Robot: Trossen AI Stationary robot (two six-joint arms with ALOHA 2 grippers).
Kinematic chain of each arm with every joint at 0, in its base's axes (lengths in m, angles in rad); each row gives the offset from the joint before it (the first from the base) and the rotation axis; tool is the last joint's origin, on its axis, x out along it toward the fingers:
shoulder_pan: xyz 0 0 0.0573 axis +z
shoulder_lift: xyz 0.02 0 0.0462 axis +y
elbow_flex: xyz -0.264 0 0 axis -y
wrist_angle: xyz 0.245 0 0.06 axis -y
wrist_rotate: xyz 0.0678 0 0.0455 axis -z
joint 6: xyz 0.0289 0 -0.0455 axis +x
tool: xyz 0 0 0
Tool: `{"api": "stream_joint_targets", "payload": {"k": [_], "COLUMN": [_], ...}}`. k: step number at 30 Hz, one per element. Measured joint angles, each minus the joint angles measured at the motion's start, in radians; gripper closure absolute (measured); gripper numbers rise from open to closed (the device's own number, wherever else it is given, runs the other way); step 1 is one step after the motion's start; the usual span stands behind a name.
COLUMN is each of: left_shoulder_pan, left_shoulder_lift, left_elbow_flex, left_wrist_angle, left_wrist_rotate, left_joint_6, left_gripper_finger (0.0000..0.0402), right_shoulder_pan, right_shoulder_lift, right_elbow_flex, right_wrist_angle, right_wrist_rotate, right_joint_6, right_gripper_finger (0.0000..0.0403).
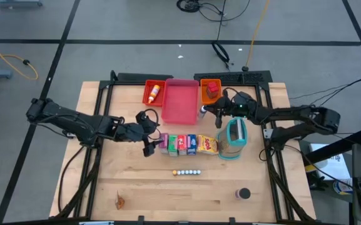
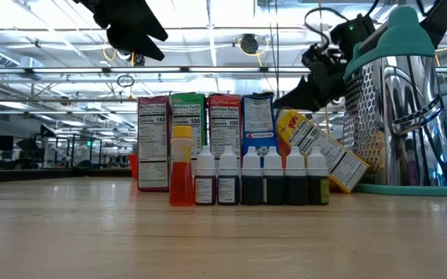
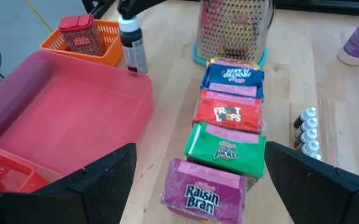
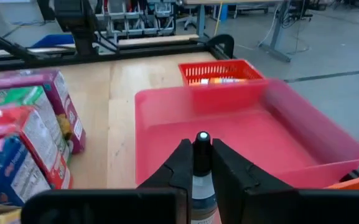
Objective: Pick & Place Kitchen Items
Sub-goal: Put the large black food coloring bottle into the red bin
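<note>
My right gripper [image 4: 201, 163] is shut on a small dark bottle [image 3: 132, 46] with a pale cap. It holds the bottle over the right rim of the pink tray [image 1: 180, 103], beside the orange tray [image 1: 210, 94] that holds a red block [image 3: 79, 34]. Purple, green, red and blue food boxes [image 3: 226, 134] stand in a row on the table, with a yellow one [image 1: 209, 145] leaning at the right end. My left gripper [image 3: 207, 186] hangs open above the purple box [image 3: 201, 196]. A row of tiny bottles [image 2: 262, 178] stands nearer the front edge. My right gripper pinches the small bottle's top [image 4: 201, 146], just under the cap tip, between its two fingers. The fingers come almost level from the table's right side. The bottle hangs upright below them, its foot [image 3: 137, 67] near the pink tray's rim.
A teal-and-metal grater [image 1: 233, 137] stands right of the boxes. The red tray [image 1: 153, 92] at the back holds an orange bottle. A dark round can [image 1: 243, 194] sits near the front right, and a small brown thing [image 1: 120, 201] lies at the front left.
</note>
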Motion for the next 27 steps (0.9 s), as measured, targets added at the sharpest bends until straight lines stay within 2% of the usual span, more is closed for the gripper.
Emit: {"api": "stream_joint_targets", "payload": {"k": [7, 13, 20, 27], "left_shoulder_pan": [0.024, 0.058, 0.109, 0.175], "left_shoulder_lift": [0.000, 0.000, 0.006, 0.080], "left_elbow_flex": [0.000, 0.000, 0.000, 0.001], "left_wrist_angle": [0.030, 0.096, 0.200, 0.337], "left_wrist_rotate": [-0.007, -0.008, -0.008, 0.018], "left_joint_6": [0.006, 0.060, 0.134, 0.192], "left_gripper_finger": [0.0050, 0.0050, 0.0050, 0.0050], "right_shoulder_pan": [0.003, 0.029, 0.094, 0.177], "right_shoulder_lift": [-0.129, -0.160, -0.160, -0.152], "right_elbow_flex": [0.062, 0.167, 0.264, 0.333], "right_wrist_angle": [-0.160, -0.304, -0.338, -0.341], "right_wrist_rotate": [0.000, -0.001, -0.001, -0.001], "right_joint_6": [-0.003, -0.008, -0.007, 0.001], "right_gripper_finger": [0.0377, 0.0377, 0.0377, 0.0377]}}
